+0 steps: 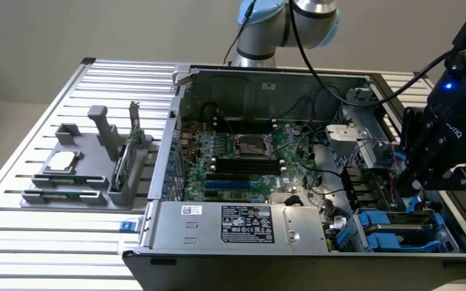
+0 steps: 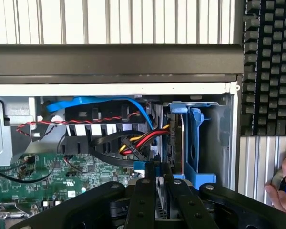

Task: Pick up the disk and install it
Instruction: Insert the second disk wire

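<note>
- The open grey metal computer case lies on the ribbed silver table, its green motherboard exposed at the middle.
- The black pincer hangs over the case's drive bays at about 3 o'clock in the exterior view, just above the blue plastic drive carriers at 4 o'clock.
- In the wrist view the pincer has its two black fingers drawn narrow, close on either side of a thin upright edge with a blue plastic rail; whether they actually clamp it I cannot tell.
- The flat silver-grey disk in blue carrier rails stands on edge in the bay just beside the fingers, next to the tall blue bracket.
- A bundle of red, yellow and black cables and a blue flat cable run beside the bay.
- A grey holder tray with a small square silver chip sits on the table at 9 o'clock in the exterior view, well apart from the pincer.
- A black keyboard lies beyond the case, and a person's hand rests near it.
</note>
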Robot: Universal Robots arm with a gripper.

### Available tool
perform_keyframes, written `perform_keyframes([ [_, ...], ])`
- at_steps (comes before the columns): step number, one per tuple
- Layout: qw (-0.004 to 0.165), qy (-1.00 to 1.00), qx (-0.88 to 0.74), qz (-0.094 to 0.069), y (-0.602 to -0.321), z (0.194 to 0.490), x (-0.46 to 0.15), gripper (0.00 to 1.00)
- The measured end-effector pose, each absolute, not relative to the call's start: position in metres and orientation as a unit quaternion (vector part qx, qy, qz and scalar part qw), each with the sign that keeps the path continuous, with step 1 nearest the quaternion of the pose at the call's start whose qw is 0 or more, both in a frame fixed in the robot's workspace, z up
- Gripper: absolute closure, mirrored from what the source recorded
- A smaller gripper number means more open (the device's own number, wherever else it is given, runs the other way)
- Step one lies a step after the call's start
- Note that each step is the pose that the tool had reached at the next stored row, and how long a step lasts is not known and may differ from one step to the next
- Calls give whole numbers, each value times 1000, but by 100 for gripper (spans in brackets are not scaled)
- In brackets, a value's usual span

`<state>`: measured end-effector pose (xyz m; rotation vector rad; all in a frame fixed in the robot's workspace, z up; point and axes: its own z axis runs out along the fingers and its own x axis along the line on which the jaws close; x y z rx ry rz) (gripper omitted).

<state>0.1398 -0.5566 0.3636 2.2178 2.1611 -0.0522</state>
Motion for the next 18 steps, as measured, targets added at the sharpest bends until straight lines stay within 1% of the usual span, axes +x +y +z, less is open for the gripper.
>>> perform_keyframes([
  [11, 22, 698, 716, -18, -568, 360, 141, 84],
  [18, 21, 698, 716, -18, -574, 353, 141, 84],
])
